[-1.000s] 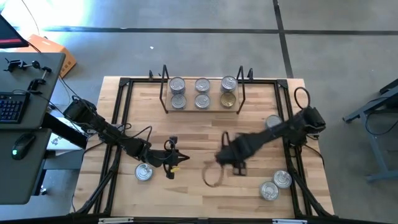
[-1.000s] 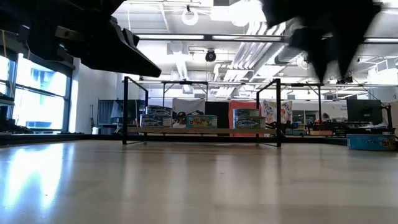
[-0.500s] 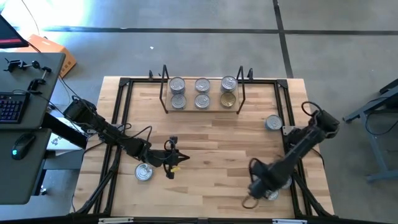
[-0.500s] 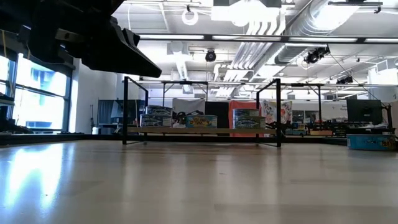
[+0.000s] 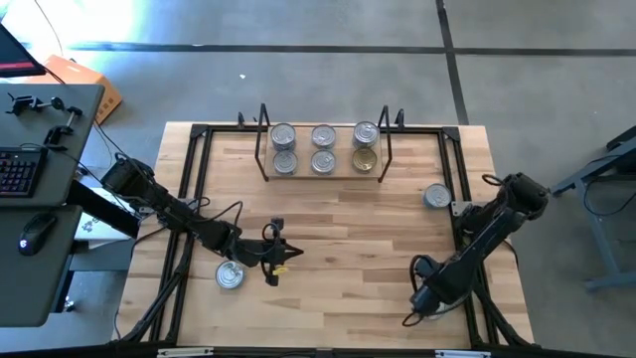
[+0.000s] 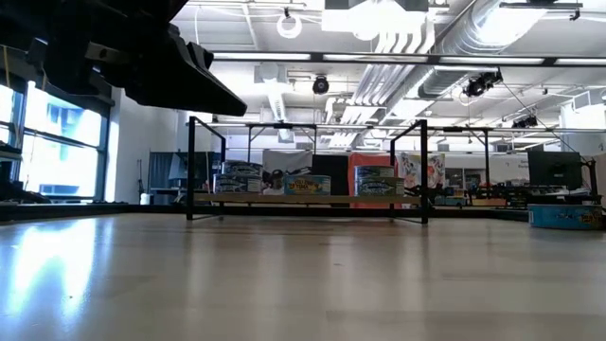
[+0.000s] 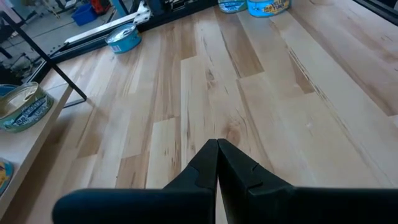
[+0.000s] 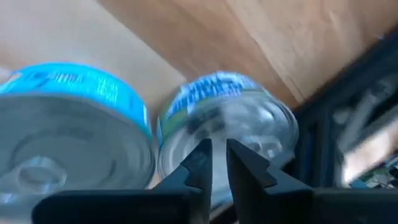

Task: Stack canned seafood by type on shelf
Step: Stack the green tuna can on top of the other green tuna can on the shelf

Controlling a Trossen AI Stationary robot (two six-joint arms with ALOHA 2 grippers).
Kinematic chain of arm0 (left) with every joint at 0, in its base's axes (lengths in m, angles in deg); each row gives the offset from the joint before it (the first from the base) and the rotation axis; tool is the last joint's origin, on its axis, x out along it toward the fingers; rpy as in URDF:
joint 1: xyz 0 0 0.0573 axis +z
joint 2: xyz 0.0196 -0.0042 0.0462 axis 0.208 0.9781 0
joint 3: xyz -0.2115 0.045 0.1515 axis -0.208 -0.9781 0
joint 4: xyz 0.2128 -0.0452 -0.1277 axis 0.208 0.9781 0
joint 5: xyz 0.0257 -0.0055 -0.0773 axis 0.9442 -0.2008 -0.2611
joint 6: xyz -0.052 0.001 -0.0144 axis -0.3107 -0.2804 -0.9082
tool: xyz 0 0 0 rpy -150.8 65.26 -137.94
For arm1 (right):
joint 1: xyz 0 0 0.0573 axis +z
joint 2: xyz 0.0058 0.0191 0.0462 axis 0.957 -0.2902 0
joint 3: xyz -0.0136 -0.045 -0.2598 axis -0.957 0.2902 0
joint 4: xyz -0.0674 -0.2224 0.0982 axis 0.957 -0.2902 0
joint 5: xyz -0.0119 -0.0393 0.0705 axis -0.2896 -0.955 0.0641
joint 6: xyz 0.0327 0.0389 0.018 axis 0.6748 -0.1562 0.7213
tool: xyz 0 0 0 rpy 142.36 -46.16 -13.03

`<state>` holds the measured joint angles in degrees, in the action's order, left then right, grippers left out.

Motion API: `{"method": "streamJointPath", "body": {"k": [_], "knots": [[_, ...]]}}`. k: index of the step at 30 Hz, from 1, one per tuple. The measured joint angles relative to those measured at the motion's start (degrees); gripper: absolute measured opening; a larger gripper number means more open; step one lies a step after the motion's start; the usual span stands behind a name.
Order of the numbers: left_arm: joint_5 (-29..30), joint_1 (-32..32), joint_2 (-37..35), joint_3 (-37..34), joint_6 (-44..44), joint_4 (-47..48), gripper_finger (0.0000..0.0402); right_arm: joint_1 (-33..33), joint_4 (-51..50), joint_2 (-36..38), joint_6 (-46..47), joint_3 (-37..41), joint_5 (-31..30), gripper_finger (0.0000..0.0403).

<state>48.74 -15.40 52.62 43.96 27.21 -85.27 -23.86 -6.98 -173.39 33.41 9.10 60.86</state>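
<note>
Right gripper [image 8: 214, 163] swung away from shelf [image 5: 320, 171] down over two blue-labelled tins [image 8: 230, 121], fingers nearly together; label text unreadable.

6 tins [image 5: 323, 149] on the shelf [image 5: 260, 149], right gripper [image 5: 425, 301] low at the table's [image 5: 328, 214] near-right corner

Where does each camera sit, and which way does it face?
High: overhead, straight down on the table, shelf and both arms.
Low: table height, level toward the shelf; a dark arm overhead.
Left wrist: over bare boards, its shut tool at the bottom, shelf edge at one side.
Right wrist: close above two tins, fingers nearly together over one.
Shared: high and low both show the tins on the shelf.
</note>
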Motion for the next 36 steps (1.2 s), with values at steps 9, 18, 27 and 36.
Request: {"method": "streamJointPath", "body": {"k": [9, 18, 27, 36], "knots": [[0.0, 0.0, 0.0, 0.0, 0.2, -2.6, 0.0000, -9.4, 7.9, 0.4, -7.5, 2.1, -9.3, 0.0013], [0.0, 0.0, 0.0, 0.0, 1.1, -4.0, 0.0000, -22.6, 33.3, -0.3, -28.2, -0.7, -32.7, 0.0011], [-0.5, 0.0, 0.0, 0.0, 0.0, -3.8, 0.0000, -27.4, 60.3, 0.0, -53.8, -0.9, -41.6, 0.0011], [-20.9, 1.8, 0.6, 0.0, -3.1, 0.7, 0.0000, -29.0, 45.8, -4.6, -48.6, -0.9, -44.7, 0.0011]]}}
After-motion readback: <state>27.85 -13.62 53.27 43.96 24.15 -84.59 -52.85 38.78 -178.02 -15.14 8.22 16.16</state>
